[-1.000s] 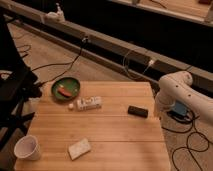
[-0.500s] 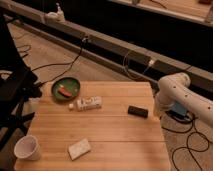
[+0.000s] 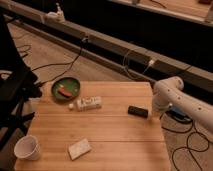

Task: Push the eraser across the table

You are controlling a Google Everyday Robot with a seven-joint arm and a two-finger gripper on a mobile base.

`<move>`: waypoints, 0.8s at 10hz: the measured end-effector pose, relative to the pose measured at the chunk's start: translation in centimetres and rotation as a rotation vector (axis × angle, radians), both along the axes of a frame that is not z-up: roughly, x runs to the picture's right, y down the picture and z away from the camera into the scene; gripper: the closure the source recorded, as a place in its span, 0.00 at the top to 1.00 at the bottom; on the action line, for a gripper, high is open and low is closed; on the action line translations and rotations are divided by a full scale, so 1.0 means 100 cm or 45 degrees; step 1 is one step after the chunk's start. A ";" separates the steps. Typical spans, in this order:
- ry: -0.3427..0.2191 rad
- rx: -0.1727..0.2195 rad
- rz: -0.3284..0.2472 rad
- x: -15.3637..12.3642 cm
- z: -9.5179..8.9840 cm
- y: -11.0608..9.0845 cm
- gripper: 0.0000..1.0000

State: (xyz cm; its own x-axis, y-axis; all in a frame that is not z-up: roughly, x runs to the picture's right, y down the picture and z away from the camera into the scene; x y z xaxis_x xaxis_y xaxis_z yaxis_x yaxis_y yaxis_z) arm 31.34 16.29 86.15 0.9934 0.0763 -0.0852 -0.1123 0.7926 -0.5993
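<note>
The eraser (image 3: 137,111) is a small flat black block lying on the right side of the light wood table (image 3: 110,135), near its right edge. My white arm (image 3: 170,90) reaches in from the right and bends down beside the table edge. My gripper (image 3: 156,111) hangs at the arm's lower end, just right of the eraser and close to it. I cannot tell whether it touches the eraser.
A green plate (image 3: 66,88) with a red item sits at the table's back left. A white printed bottle (image 3: 89,103) lies mid-table. A beige sponge block (image 3: 80,148) and a white cup (image 3: 26,148) stand at the front left. A black chair (image 3: 15,92) is to the left, and cables run across the floor.
My arm has moved a little to the left and down, bringing the gripper closer to the eraser. The eraser and the other objects have not moved.
</note>
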 end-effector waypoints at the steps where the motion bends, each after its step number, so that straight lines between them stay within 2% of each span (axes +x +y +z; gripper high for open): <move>1: 0.008 0.005 -0.008 0.001 0.005 0.002 0.00; 5: 0.006 0.005 -0.042 -0.012 0.022 0.008 0.00; 8: -0.037 0.022 -0.052 -0.035 0.029 0.004 0.00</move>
